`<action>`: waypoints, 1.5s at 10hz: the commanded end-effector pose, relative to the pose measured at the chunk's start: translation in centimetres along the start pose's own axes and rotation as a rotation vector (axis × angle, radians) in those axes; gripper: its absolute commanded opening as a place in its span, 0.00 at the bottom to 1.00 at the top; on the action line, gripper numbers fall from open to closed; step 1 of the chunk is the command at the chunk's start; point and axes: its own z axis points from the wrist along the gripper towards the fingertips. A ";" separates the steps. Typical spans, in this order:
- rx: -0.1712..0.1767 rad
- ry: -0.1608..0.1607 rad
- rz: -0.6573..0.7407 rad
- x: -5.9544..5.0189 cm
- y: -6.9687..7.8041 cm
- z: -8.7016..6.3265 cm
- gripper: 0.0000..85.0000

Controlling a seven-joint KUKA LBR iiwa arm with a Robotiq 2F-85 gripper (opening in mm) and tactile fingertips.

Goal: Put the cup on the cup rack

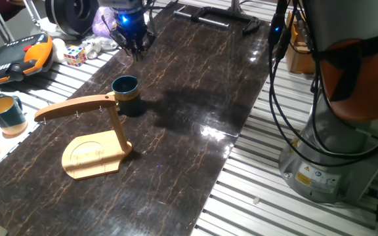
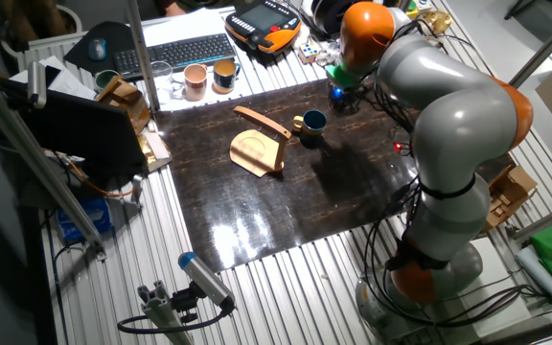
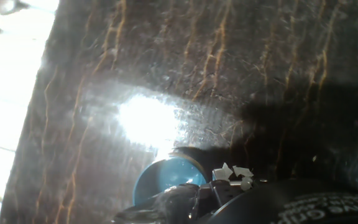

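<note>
A: In one fixed view, where is the cup?

B: Upright on the table, just behind the cup rack, touching or nearly touching the post end of its curved arm. It is not hung yet. The gripper hovers well beyond the cup, carrying nothing. Its fingers are shut.

A: And the other fixed view?

B: The cup sits just beside the cup rack, handle towards it. The arm's bulk hides most of the gripper.

A: The hand view?

B: Only the cup's blue rim shows at the bottom edge (glare washes the table), partly cut off.
</note>
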 end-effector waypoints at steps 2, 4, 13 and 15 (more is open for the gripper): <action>0.028 -0.017 0.474 0.0 0.0 0.0 0.01; 0.015 -0.020 0.425 0.0 0.0 0.0 0.01; 0.029 0.007 0.491 0.4 0.6 0.2 0.01; 0.018 0.012 0.510 1.1 1.1 0.7 0.01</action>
